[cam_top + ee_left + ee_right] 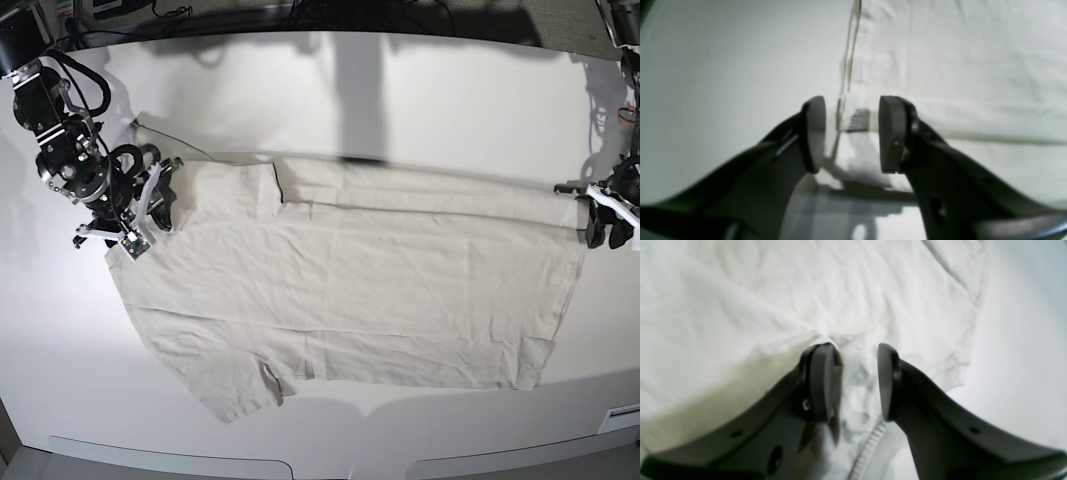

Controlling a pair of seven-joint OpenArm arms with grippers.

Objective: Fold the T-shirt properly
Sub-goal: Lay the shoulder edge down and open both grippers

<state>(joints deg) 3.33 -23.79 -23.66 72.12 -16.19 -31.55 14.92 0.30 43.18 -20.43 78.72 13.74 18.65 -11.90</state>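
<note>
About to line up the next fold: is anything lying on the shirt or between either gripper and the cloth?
Nothing visible. The T-shirt lies alone on the white table. The left gripper and right gripper each hover at a shirt edge, jaws apart, with only cloth between them.

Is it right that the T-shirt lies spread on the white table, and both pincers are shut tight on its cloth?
Not quite. The T-shirt does lie spread on the white table, but both pincers are open. The left wrist view shows a gap in the left pincer; the right wrist view shows the same for the right pincer.
</note>
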